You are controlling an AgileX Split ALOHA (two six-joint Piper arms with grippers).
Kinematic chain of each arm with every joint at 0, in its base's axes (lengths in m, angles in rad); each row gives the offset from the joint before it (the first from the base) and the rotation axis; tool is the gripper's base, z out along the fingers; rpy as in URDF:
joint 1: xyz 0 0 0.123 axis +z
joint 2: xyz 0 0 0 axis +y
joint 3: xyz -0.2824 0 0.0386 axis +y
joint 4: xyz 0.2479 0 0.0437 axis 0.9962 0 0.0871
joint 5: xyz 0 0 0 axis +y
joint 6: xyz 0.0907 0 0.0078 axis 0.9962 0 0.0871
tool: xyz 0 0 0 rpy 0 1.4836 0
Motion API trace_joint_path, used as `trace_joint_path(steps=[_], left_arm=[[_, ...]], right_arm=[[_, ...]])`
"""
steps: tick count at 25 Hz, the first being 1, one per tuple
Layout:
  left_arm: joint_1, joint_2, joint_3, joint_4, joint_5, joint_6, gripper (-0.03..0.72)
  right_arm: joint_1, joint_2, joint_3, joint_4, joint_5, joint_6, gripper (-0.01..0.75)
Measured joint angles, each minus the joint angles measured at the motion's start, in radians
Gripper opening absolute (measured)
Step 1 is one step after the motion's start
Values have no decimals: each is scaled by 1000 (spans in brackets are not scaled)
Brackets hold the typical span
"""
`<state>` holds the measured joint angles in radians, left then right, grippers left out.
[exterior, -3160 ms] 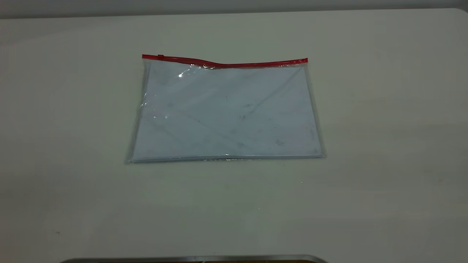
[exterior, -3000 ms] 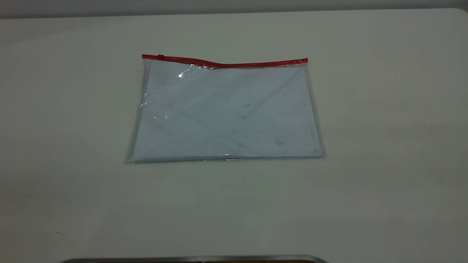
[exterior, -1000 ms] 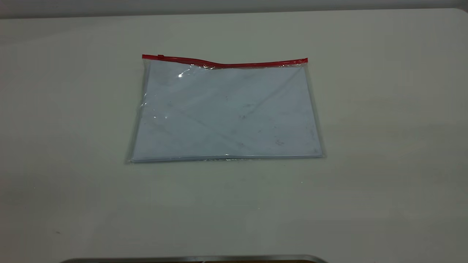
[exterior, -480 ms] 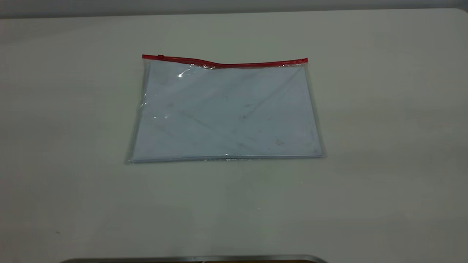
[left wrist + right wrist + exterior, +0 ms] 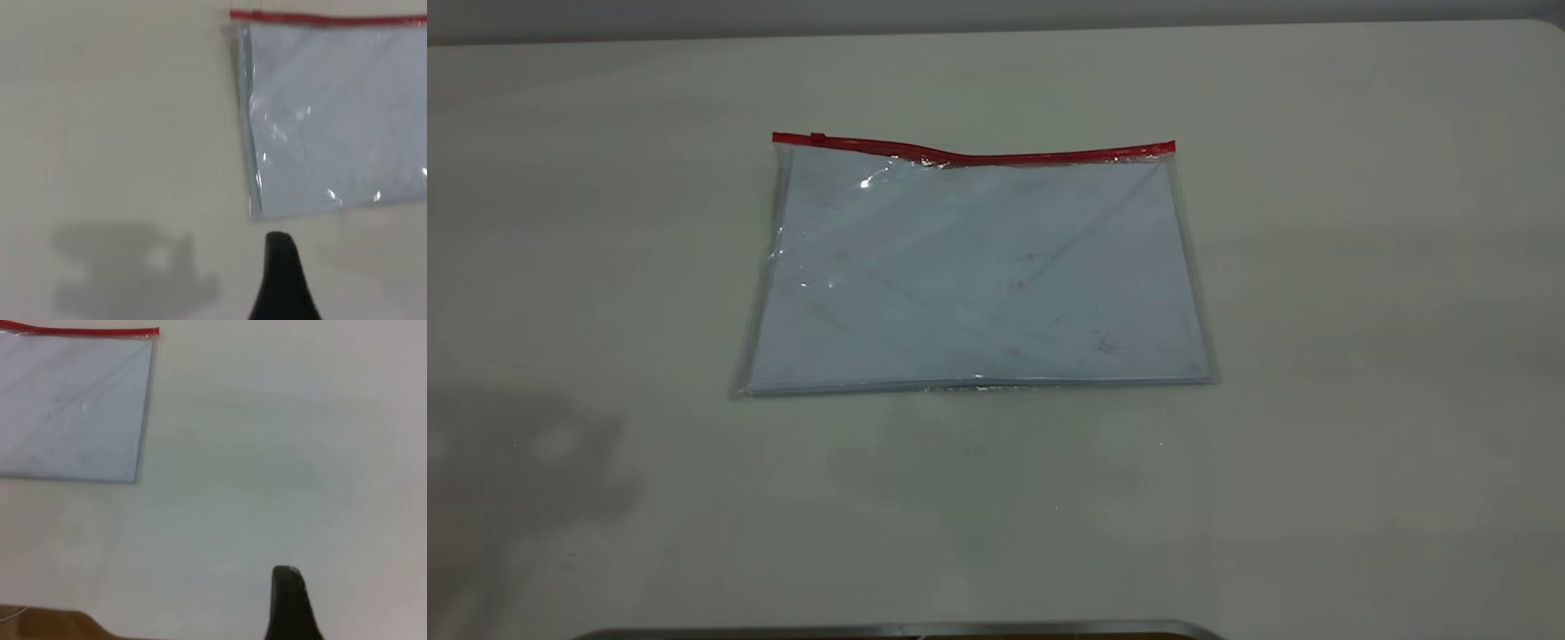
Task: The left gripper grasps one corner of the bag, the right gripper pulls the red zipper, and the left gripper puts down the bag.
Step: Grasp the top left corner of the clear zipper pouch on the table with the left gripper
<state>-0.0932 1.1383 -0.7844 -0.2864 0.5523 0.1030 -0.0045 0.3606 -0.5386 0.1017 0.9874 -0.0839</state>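
The left pincer (image 5: 283,280) shows only one black finger tip in its wrist view, above the bare worktop (image 5: 120,120) near a bag corner without red — apart or together, I cannot tell. The right pincer (image 5: 290,603) likewise shows a single dark tip, well apart from the bag, its state unreadable too. The bag (image 5: 978,276) lies flat mid-worktop, untouched. Its red zipper (image 5: 978,156) runs along the far edge — the small slider tab (image 5: 816,138) sits near the left end.
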Motion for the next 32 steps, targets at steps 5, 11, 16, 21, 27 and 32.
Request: trace_joint_path(steps=[5, 11, 16, 21, 27, 32], left_arm=[[0, 220, -92, -61, -57, 49, 588], [0, 486, -261, -72, -67, 87, 588], [0, 662, -418, -72, -39, 130, 588], [46, 843, -621, -98, 97, 225, 588], [116, 1038, -804, -262, 207, 447, 588], [131, 1140, -818, -361, 211, 637, 588]], right_arm=[[0, 94, -39, 21, -21, -4, 538], [0, 273, -85, 42, -110, -25, 538], [0, 412, -107, 57, -171, -32, 538], [0, 516, -107, 66, -216, -35, 538], [0, 573, -107, 68, -270, -40, 538], [0, 576, -107, 69, -295, -41, 538]])
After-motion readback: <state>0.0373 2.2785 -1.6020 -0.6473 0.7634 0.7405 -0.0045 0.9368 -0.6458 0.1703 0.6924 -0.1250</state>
